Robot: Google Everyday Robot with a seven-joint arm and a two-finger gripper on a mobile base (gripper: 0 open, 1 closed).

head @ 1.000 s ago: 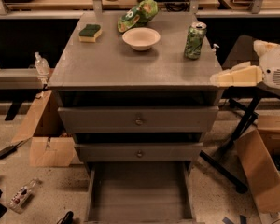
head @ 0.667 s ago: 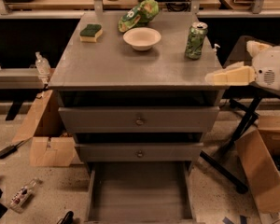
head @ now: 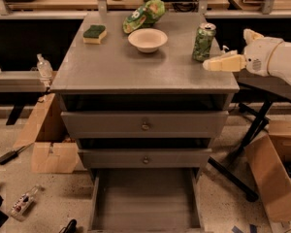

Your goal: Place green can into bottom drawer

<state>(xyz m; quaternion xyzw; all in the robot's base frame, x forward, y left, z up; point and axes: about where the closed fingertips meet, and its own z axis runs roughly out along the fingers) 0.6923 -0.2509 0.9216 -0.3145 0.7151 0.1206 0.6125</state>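
Since the grey bench (head: 136, 72) fills the middle of my view, I start there: its flat top is the top of a three-drawer cabinet standing on a speckled floor (head: 63, 198), with a long wooden worktop (head: 48, 1) running behind it.

The two upper drawer fronts (head: 144, 124) are closed, each with a round knob. The bottom drawer (head: 145, 198) is pulled out toward me, and its plain grey floor is bare.

The green can (head: 204, 41) stands upright near the bench's right rear corner. To its left sits a pale bowl (head: 148, 39). Behind the bowl lies a crumpled green snack bag (head: 144, 15), and further left there is a green-topped yellow sponge (head: 95, 33). All of these are well apart from the can.

My end effector (head: 219, 63) comes in from the right on its white arm (head: 276, 57). It hangs over the bench's right edge, just beside the can and slightly nearer to me. I see no contact between them, and its fingers are apart.

Off the bench, an open cardboard box (head: 51, 144) leans against the cabinet's left side. Another box (head: 274, 174) sits at lower right. The black legs of a stand (head: 242, 149) cross the floor under the arm, and a small bottle (head: 24, 200) lies on the floor at lower left.
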